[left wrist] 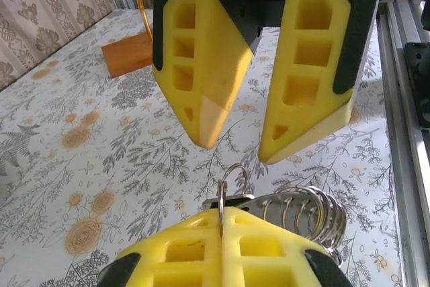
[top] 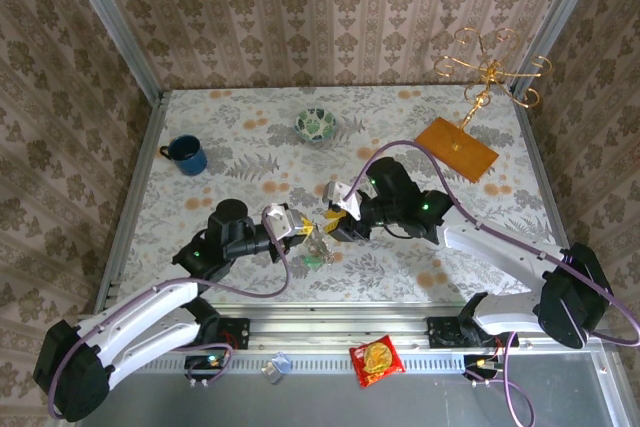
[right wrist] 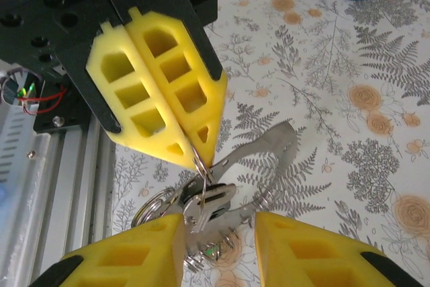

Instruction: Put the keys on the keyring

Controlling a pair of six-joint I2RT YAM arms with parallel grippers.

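The keys (top: 317,247) are seen as a small bunch of silvery rings and blades hanging above the floral counter (top: 250,137), straight toward the near edge from the patterned bowl (top: 318,125) and well apart from it. The left hand (top: 298,227) is placed just on the mug side of that bunch. Its yellow fingers (left wrist: 195,250) are pressed fully together on a thin metal ring (left wrist: 236,165) that sticks up from the bunch. In the right wrist view the same pinch is seen, with the ring's wire (right wrist: 200,166) caught at the very fingertips.

The right hand (top: 335,219) is set opposite it, on the bunch's other side from the mug. It is parted about a third of the way and nothing is gripped. Its two pads (right wrist: 316,253) are held on either side of the keys (right wrist: 208,199) (contact cannot be told). A speck of green (right wrist: 211,250) is glimpsed under the bunch.

A blue mug (top: 187,155) is noted left of the bowl and an orange board (top: 456,147) right of it.
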